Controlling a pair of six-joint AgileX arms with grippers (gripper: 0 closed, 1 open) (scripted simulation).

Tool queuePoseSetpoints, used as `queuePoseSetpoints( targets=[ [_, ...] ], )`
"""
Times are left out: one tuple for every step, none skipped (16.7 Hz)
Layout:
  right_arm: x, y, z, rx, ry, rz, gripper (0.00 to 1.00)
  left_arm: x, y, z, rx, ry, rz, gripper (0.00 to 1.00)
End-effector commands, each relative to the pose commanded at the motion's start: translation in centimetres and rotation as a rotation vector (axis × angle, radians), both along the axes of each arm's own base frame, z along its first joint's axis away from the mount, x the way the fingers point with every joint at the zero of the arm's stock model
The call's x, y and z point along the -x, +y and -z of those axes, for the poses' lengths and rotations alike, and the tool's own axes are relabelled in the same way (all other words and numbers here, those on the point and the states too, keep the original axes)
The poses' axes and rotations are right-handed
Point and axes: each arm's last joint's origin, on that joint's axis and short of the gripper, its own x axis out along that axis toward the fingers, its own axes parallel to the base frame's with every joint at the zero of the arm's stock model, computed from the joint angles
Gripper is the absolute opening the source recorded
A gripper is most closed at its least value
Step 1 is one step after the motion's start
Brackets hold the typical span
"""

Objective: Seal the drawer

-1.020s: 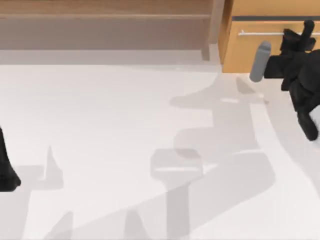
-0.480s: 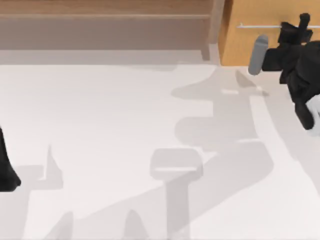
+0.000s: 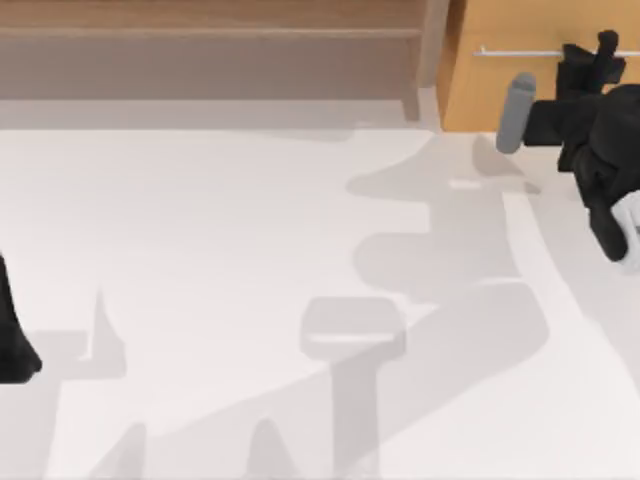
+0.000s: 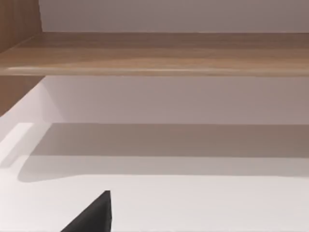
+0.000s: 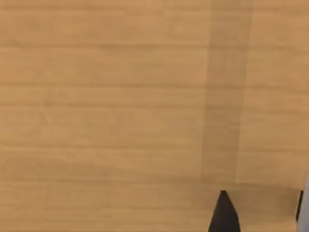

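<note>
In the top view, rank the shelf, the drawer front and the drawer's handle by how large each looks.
1. The wooden shelf, largest.
2. The drawer front, partly behind the right pincer and cut by the frame edge.
3. The handle, smallest.

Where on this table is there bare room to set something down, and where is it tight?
The white table lies bare from the shelf at the back to the near edge, between the parked left gripper and the right arm. It is crowded at the back right, where the right gripper meets the drawer.

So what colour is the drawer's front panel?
Orange-tan wood grain on the drawer, clearest in the right wrist view.
</note>
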Motion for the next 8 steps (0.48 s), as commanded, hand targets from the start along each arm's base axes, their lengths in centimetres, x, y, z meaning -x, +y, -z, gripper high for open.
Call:
queuePoseSetpoints(
  targets=[
    [0.0, 0.0, 0.0, 0.0, 0.0, 0.0, 0.68, 0.0, 0.0, 0.0, 0.0, 0.0, 0.0, 1.0],
    [0.0, 0.0, 0.0, 0.0, 0.0, 0.0, 0.75, 0.0, 0.0, 0.0, 0.0, 0.0, 0.0, 1.0],
    [0.0, 0.0, 0.0, 0.0, 0.0, 0.0, 0.83, 0.0, 0.0, 0.0, 0.0, 0.0, 0.0, 1.0],
    [0.0, 0.0, 0.0, 0.0, 0.0, 0.0, 0.9, 0.0, 0.0, 0.0, 0.0, 0.0, 0.0, 1.0],
    [0.0, 0.0, 0.0, 0.0, 0.0, 0.0, 0.98, 0.0, 0.0, 0.0, 0.0, 0.0, 0.0, 1.0],
    [0.0, 0.0, 0.0, 0.0, 0.0, 0.0, 1.0, 0.0, 0.0, 0.0, 0.0, 0.0, 0.0, 1.0],
    [0.0, 0.0, 0.0, 0.0, 0.0, 0.0, 1.0, 0.0, 0.0, 0.0, 0.0, 0.0, 0.0, 1.0],
    [0.0, 0.0, 0.0, 0.0, 0.0, 0.0, 1.0, 0.0, 0.0, 0.0, 0.0, 0.0, 0.0, 1.0]
  ],
)
